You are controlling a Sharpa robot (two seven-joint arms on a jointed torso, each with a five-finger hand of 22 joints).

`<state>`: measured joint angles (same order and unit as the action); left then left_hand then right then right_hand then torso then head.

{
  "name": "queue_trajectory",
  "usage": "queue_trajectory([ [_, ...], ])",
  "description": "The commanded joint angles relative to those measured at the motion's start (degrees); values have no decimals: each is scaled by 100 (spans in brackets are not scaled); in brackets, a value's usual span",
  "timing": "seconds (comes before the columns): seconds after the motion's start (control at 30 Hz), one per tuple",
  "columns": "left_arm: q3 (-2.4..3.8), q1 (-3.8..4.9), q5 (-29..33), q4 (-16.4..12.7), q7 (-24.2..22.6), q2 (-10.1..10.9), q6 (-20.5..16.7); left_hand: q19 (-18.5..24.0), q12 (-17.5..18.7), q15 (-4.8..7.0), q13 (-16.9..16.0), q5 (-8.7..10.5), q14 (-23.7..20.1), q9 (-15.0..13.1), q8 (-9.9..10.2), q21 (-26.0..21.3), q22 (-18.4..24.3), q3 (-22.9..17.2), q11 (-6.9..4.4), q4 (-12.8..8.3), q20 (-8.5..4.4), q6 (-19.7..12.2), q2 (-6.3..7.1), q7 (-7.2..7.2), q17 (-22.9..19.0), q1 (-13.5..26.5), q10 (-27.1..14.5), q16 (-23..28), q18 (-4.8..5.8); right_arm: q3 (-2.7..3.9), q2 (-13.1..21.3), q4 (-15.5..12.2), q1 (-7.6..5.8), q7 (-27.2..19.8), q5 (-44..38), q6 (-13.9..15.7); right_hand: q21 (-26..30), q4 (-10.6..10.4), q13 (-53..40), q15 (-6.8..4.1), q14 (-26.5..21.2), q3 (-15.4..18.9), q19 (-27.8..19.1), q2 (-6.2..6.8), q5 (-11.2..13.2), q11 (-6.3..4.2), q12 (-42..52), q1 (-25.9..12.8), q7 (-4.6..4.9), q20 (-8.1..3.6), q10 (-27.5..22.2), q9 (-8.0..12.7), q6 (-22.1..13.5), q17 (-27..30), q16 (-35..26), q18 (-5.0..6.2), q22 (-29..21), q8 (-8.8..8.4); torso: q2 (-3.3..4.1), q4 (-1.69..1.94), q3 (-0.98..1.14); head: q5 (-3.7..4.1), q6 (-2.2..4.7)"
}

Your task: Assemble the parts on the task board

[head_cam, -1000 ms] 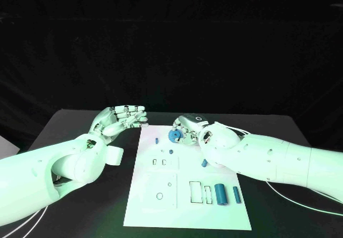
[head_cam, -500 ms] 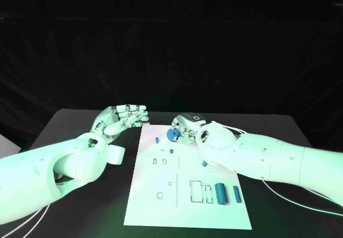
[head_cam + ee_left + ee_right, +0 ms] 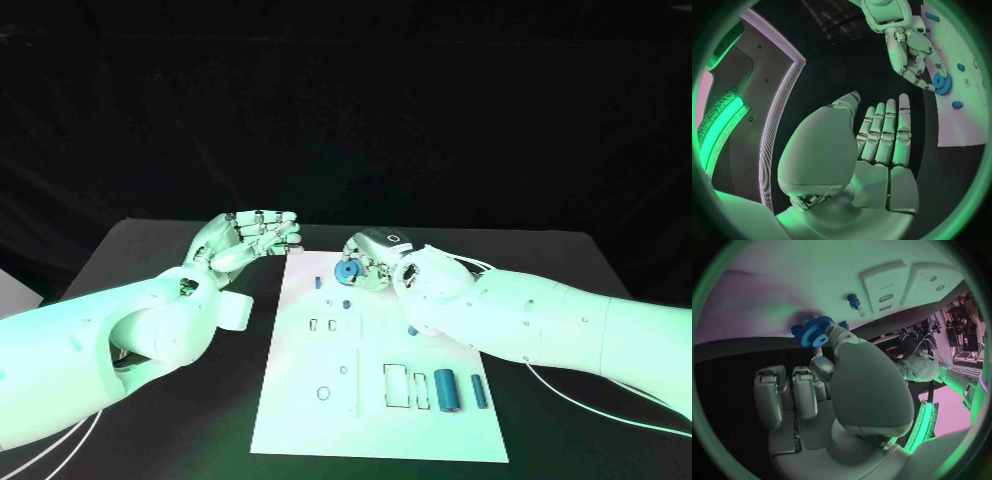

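Blue gear [image 3: 348,270]: pinched in right hand [image 3: 378,262] at far end of task board [image 3: 378,420], hole facing near-left; small blue peg [image 3: 316,283] lies just near-left of it; left hand [image 3: 245,241] empty, fingers straight, off board's far-left corner above tabletop [image 3: 173,430].

Robotics lab or test cell, not a home. Black table [image 3: 173,400] set against a black backdrop curtain [image 3: 346,100] that shuts off the space behind. A white task board [image 3: 378,430] lies flat in the middle of the table, marked with outlined slots and holes. The right wrist view shows cluttered equipment and cabling [image 3: 926,340] at the room's edge. The left wrist view shows a lit green strip [image 3: 717,125] along a panel.
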<state>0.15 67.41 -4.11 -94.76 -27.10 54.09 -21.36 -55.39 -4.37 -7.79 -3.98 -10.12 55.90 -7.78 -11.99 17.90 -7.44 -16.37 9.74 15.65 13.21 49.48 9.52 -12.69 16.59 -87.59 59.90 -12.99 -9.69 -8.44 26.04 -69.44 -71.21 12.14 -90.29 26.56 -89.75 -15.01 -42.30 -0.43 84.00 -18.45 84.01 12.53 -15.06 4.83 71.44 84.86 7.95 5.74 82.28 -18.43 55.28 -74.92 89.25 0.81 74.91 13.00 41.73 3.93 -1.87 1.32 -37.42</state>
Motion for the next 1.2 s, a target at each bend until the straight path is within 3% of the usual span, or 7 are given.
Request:
queue_trajectory([
  [0.03, 4, 5, 0, -8, -29, -7, 103, 28, 31, 3, 7, 27, -38, 1, -9, 19, 5, -32, 45, -1, -6, -47, -1, -50, 8, 6, -10, 27, -66, -36, 26, -4, 55, 26, -51, -279, -25, -14, -4770, -26, 559, -30, 599, -14, 24, -121, 1856, 0, 31, -37, 772, -1, 23, -1323, 33, -81, 1509, 5, -1, -7, -1, -5, -7],
  [0.63, 4, 5, 0, -6, -21, 4, 108, 38, 40, 1, 8, 31, -45, 0, -10, 28, 4, -58, 46, -8, -3, -53, 6, -48, 43, 15, -12, 40, -67, -37, 64, -16, 63, 40, -41, -194, -25, -16, -4770, -24, 557, -35, 599, -10, 33, -121, 1856, -16, 31, -35, 772, 0, 26, -1312, 31, -81, 1509, 2, 1, -6, 0, 5, -13],
  [0.73, 4, 5, 0, -7, -20, 4, 107, 38, 40, 1, 8, 31, -45, 0, -10, 28, 4, -58, 46, -8, -3, -53, 6, -48, 43, 15, -12, 40, -67, -37, 54, 14, 63, 19, 16, -132, -25, -52, -4770, 56, 552, 25, 599, 62, 320, -25, 1856, -172, 144, 20, 772, 96, -336, -1292, 26, -81, 1509, -246, -1, -6, -1, 9, -13],
  [0.8, 4, 5, 0, -6, -19, 3, 105, 38, 40, 1, 8, 31, -45, 0, -10, 28, 4, -58, 46, -8, -3, -53, 6, -48, 43, 15, -12, 40, -67, -37, 44, 35, 63, 1, 59, -115, -25, -60, -4770, 101, 551, 138, 599, 61, 491, 8, 1856, -230, 177, 73, 772, 155, -599, -1289, 25, -81, 1509, -429, -1, -5, -1, 16, -11],
  [0.87, 4, 5, 0, -5, -17, 1, 104, 38, 40, 1, 8, 31, -45, 0, -10, 28, 4, -58, 46, -8, -3, -53, 6, -48, 43, 15, -12, 40, -67, -37, 35, 56, 62, -24, 113, -112, -25, -152, -4770, 150, 553, 873, 599, -56, 680, 49, 1856, -332, 201, 118, 772, 226, -913, -1302, 28, -81, 1509, -665, -1, -3, 0, 32, -3],
  [0.97, 4, 5, 0, -3, -15, -1, 101, 38, 40, 1, 8, 31, -45, 0, -10, 28, 4, -58, 46, -8, -3, -53, 6, -48, 43, 15, -12, 40, -67, -38, 34, 73, 62, -50, 170, -133, -25, -186, -4770, 173, 553, 1288, 599, -123, 656, 74, 1856, -507, 242, 149, 772, 228, -888, -1302, 28, -81, 1509, -695, -3, -4, -1, 44, 2],
  [1.2, 4, 6, 0, -5, -14, 6, 94, 40, 43, 1, 9, 31, -47, 1, -9, 29, 4, -60, 47, -8, -3, -57, 8, -49, 48, 19, -17, 43, -66, -38, 88, 65, 61, -129, 345, -283, -25, -180, -4770, 183, 558, 1315, 599, -331, 297, 80, 1856, -898, 247, 166, 772, 175, -603, -1321, 32, -81, 1509, -579, 1, -5, -1, 44, 1],
])
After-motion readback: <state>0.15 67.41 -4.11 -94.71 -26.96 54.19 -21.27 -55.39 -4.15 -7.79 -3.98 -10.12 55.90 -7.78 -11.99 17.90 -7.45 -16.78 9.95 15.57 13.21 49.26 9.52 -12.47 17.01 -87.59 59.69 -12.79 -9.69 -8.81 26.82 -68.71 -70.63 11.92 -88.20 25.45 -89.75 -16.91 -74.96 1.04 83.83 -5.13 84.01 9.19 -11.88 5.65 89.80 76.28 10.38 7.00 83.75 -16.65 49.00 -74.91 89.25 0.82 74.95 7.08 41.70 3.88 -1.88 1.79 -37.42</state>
